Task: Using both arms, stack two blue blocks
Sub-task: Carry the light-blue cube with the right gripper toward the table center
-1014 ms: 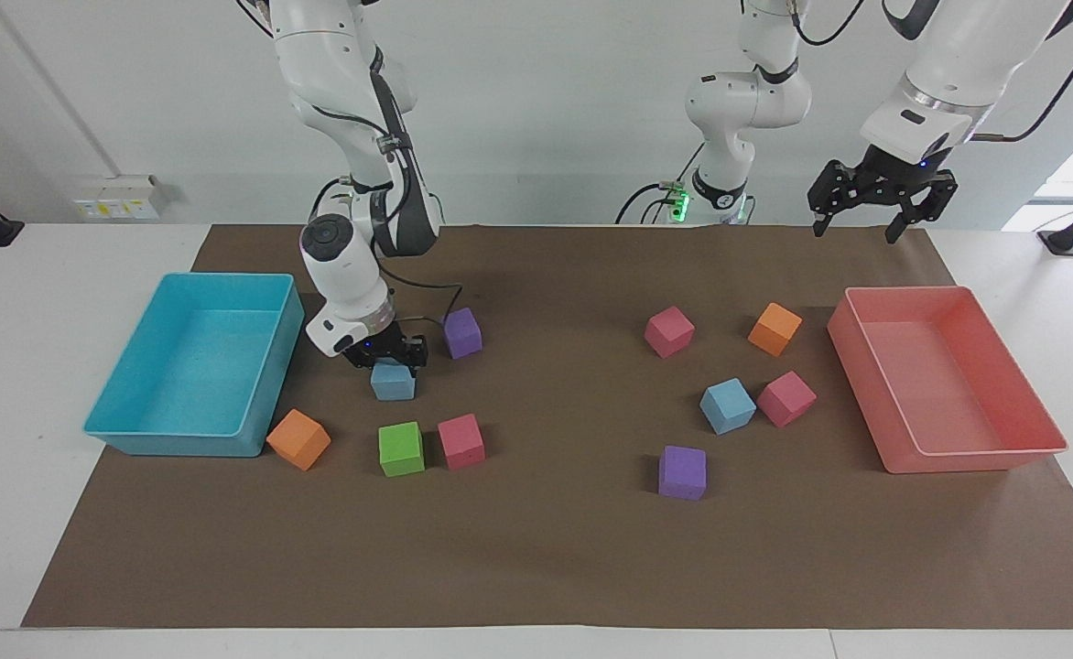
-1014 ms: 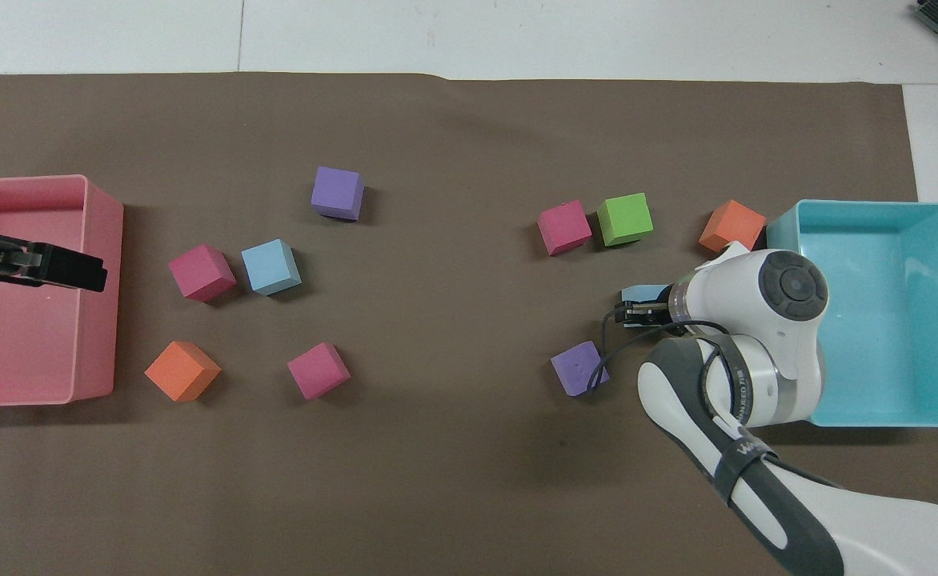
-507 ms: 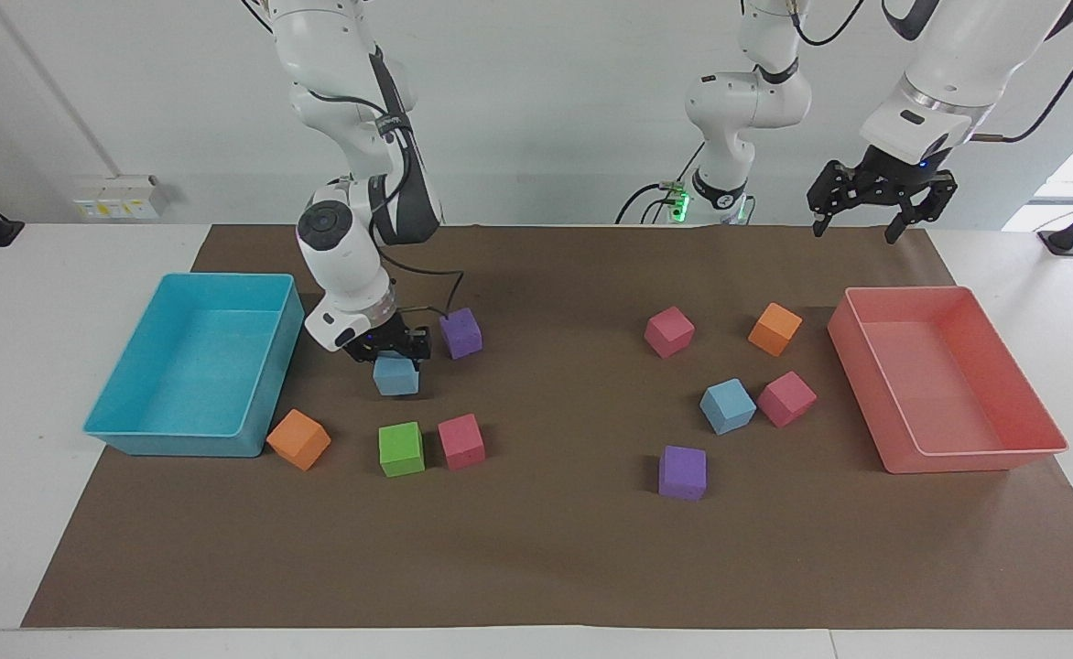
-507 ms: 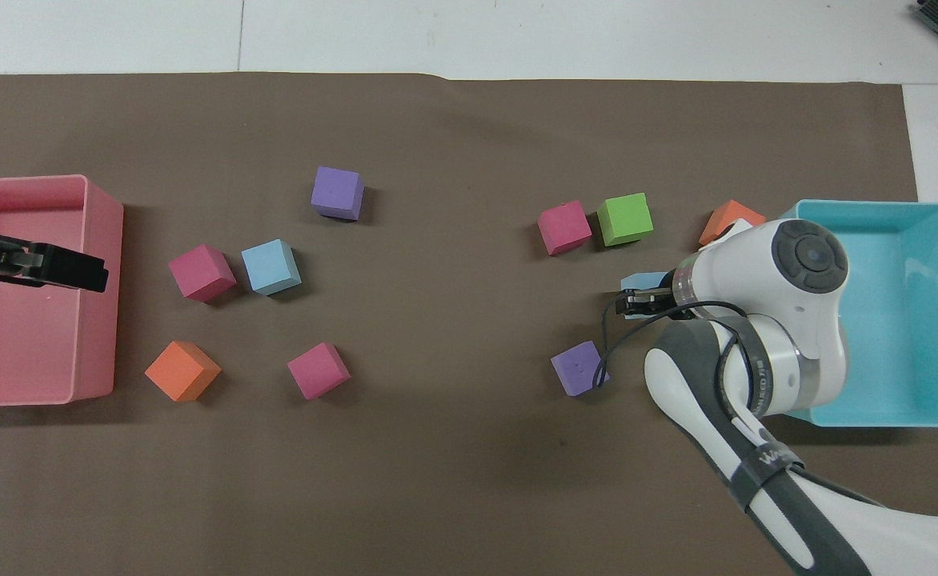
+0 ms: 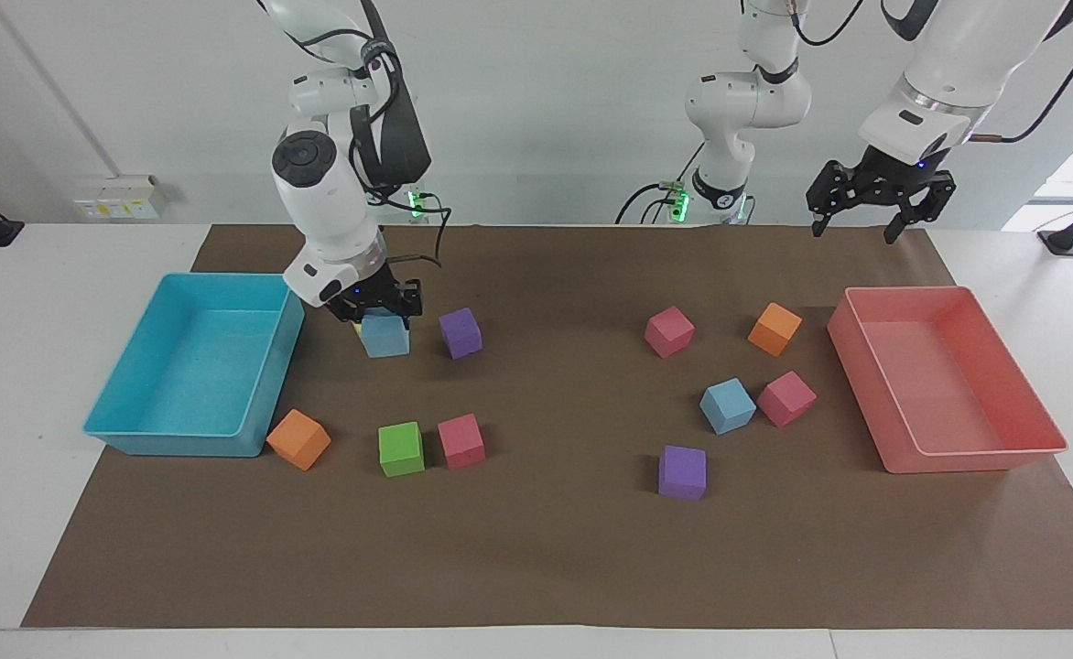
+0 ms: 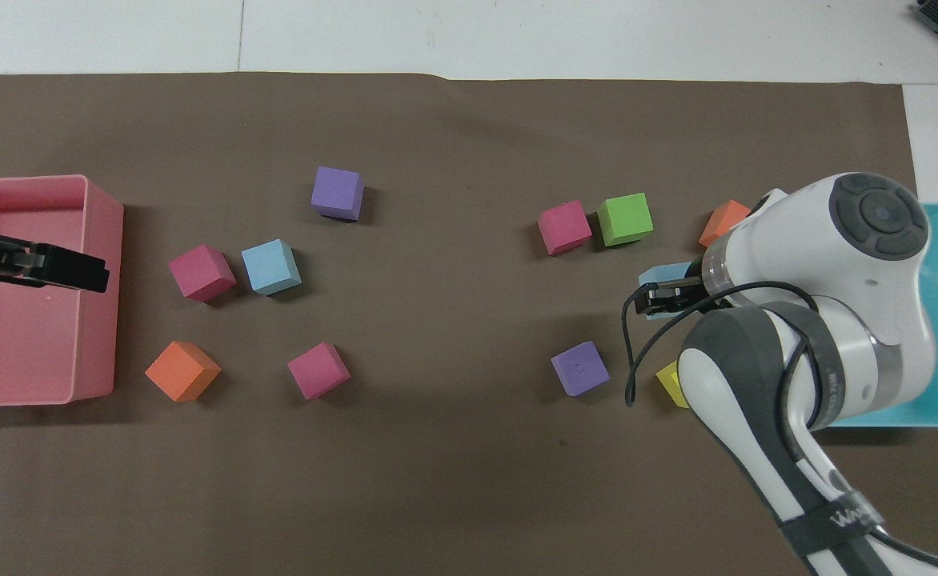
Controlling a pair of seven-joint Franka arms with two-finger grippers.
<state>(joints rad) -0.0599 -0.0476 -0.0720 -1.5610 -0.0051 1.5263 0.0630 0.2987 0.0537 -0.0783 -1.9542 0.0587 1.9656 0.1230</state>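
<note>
One blue block (image 5: 384, 335) hangs above the mat, and my right gripper (image 5: 381, 311) is shut on its top. It is over the spot between the turquoise tray and a purple cube (image 5: 460, 332). In the overhead view this block (image 6: 665, 276) peeks out from under the right gripper (image 6: 661, 298) and wrist. The other blue block (image 5: 728, 405) (image 6: 271, 266) rests on the mat beside a pink cube (image 5: 785, 398), toward the left arm's end. My left gripper (image 5: 854, 231) (image 6: 53, 268) waits open and empty, high over the pink tray.
A turquoise tray (image 5: 189, 441) and a pink tray (image 5: 985, 450) stand at the two ends of the mat. Orange (image 5: 298, 439), green (image 5: 401, 448) and pink (image 5: 460, 441) cubes lie near the turquoise tray. A yellow cube (image 6: 671, 382) shows under the right arm. Pink (image 5: 669, 330), orange (image 5: 774, 329) and purple (image 5: 682, 472) cubes surround the resting blue block.
My right gripper has lifted the blue block off the mat. The yellow cube has come into sight. The left arm has not moved.
</note>
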